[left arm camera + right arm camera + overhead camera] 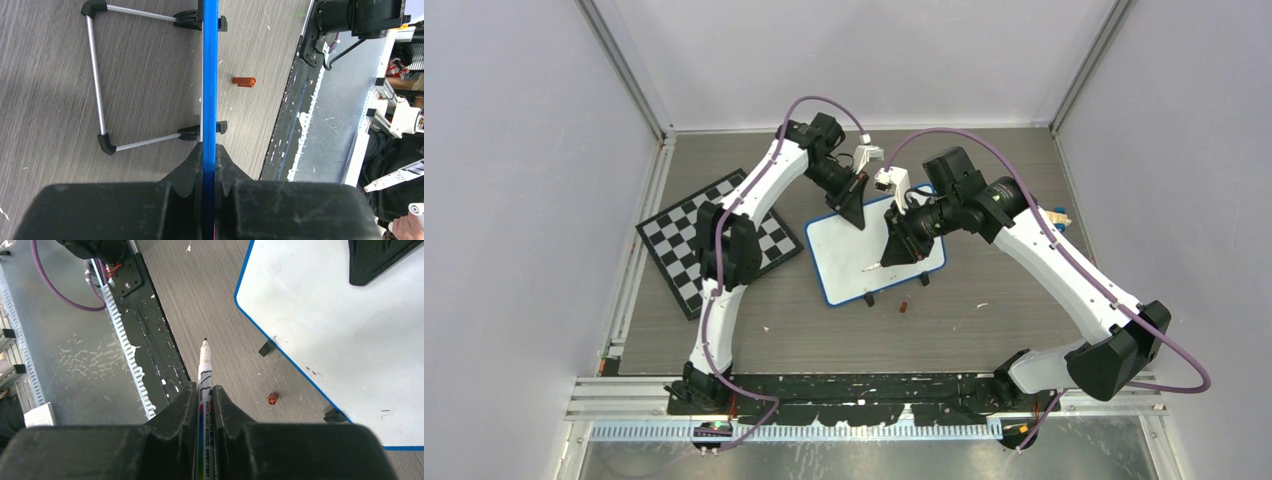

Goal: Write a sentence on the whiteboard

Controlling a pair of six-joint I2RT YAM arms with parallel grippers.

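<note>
The whiteboard (849,265) sits on the wooden table (1004,340) between the two arms, just right of the chessboard (679,245) and angled to the table edge. Its blue frame (209,75) is seen edge-on in the left wrist view. The left gripper (856,208) is clamped on the far edge of this frame, with both fingers (187,167) pressed against the blue strip. The metal wire stand (95,75) and black clip feet (221,127) are visible below the board. The right gripper (888,256) is closed narrow on a whiteboard marker (206,365), with the uncapped tip pointing forward past the fingers. In the top view the tip lies over the near half of the board. In the right wrist view it appears over the table, just beside the blue edge. Contact with the surface cannot be determined. The writing surface shows plain white with a few small dark specks near the frame. An orange-brown marker cap (904,307) lies on the table, just in front of the board's near edge and apart from it.
</note>
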